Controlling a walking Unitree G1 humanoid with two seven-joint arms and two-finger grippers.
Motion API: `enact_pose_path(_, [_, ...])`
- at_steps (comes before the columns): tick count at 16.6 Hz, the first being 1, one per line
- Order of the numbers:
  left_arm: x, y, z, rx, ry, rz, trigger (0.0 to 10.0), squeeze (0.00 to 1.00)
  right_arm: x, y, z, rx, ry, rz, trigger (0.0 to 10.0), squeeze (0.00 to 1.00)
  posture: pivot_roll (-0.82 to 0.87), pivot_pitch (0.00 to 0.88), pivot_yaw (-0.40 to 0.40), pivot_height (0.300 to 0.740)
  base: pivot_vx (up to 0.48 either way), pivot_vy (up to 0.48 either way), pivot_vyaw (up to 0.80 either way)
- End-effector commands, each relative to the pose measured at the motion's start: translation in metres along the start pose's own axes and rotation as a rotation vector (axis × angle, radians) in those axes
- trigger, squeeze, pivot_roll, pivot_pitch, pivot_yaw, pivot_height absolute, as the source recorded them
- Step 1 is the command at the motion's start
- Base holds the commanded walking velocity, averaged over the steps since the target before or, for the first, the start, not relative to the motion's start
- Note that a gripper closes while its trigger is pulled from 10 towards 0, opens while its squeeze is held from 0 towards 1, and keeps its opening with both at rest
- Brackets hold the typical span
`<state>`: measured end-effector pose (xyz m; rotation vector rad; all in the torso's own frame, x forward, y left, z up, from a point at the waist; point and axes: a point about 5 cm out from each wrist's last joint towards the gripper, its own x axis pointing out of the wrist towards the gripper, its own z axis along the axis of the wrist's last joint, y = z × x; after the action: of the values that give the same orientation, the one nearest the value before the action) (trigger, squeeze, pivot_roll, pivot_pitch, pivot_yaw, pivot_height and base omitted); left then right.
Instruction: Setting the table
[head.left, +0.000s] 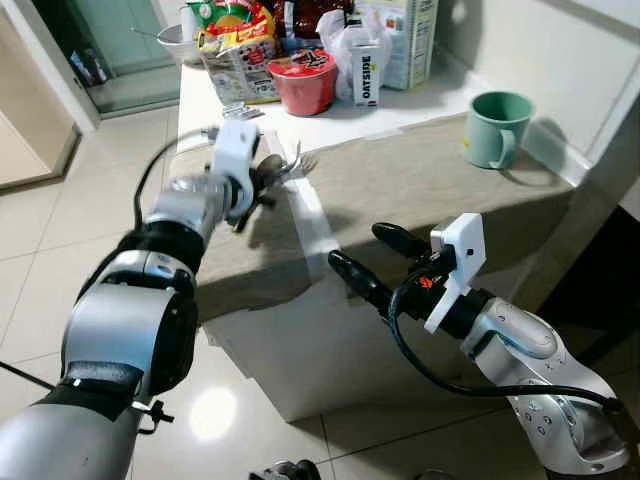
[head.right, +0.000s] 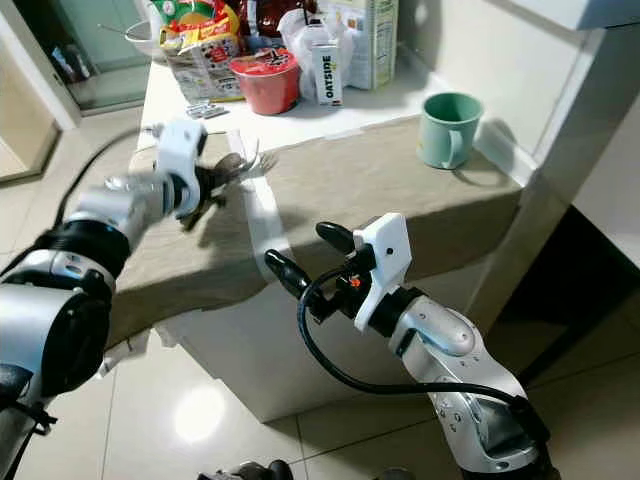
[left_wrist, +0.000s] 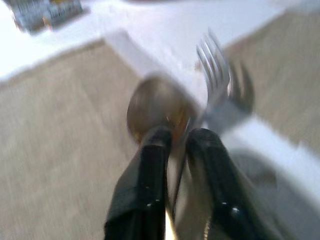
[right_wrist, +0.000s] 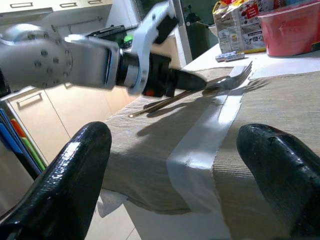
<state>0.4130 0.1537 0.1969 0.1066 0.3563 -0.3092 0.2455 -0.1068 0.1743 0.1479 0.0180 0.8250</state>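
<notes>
Two beige placemats (head.left: 420, 185) cover the white table (head.left: 330, 350), a strip of white tape running over the join between them; groceries crowd the far end — a red bowl (head.left: 304, 82), snack packets (head.left: 236, 48), an oat-drink carton (head.left: 365, 70) — and a green mug (head.left: 497, 128) stands at the far right on the mat. The left gripper (head.left: 262, 180) hovers just above the left mat's right edge, its black fingers (left_wrist: 150, 165) pinched tight on the handles of a spoon (left_wrist: 156, 106) and a fork (left_wrist: 214, 70) together, the heads pointing toward the far side. The right gripper (head.left: 365, 258) waits at the near table edge, fingers spread wide with nothing between them.

The step in hand appears to be laying the cutlery down. To do it well, the left arm should likely lower until the handles rest flat on the mat rather than on the tape, level the wrist so both pieces touch together, then part the fingers slowly — two utensils in one pinch may slide or cross when freed. Straightening them afterwards could fall to the idle right gripper.
</notes>
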Motion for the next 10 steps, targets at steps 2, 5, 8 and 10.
enact_pose_path(2, [-0.005, 0.003, 0.024, 0.021, -0.068, 0.011, 0.0, 0.00, 0.002, 0.003, 0.003, -0.005, -0.008, 0.020, 10.0, 0.00, -0.20, 0.029, 0.149, 0.740, 0.000, 0.000, 0.00])
enact_pose_path(5, [-0.006, 0.001, 0.028, 0.025, -0.083, 0.004, 0.0, 0.00, 0.003, 0.003, 0.001, -0.005, -0.003, 0.025, 10.0, 0.00, -0.20, 0.023, 0.149, 0.740, 0.000, 0.000, 0.00])
enact_pose_path(8, [-0.006, -0.003, 0.023, 0.084, -0.058, -0.026, 0.0, 0.00, 0.004, 0.004, 0.000, -0.008, 0.000, 0.028, 10.0, 0.00, -0.20, 0.019, 0.151, 0.740, 0.000, 0.000, 0.00])
enact_pose_path(10, [-0.005, 0.002, 0.010, 0.142, -0.005, 0.017, 10.0, 0.00, 0.004, 0.005, 0.000, -0.011, 0.000, 0.031, 10.0, 0.00, -0.20, 0.018, 0.150, 0.740, 0.000, 0.000, 0.00])
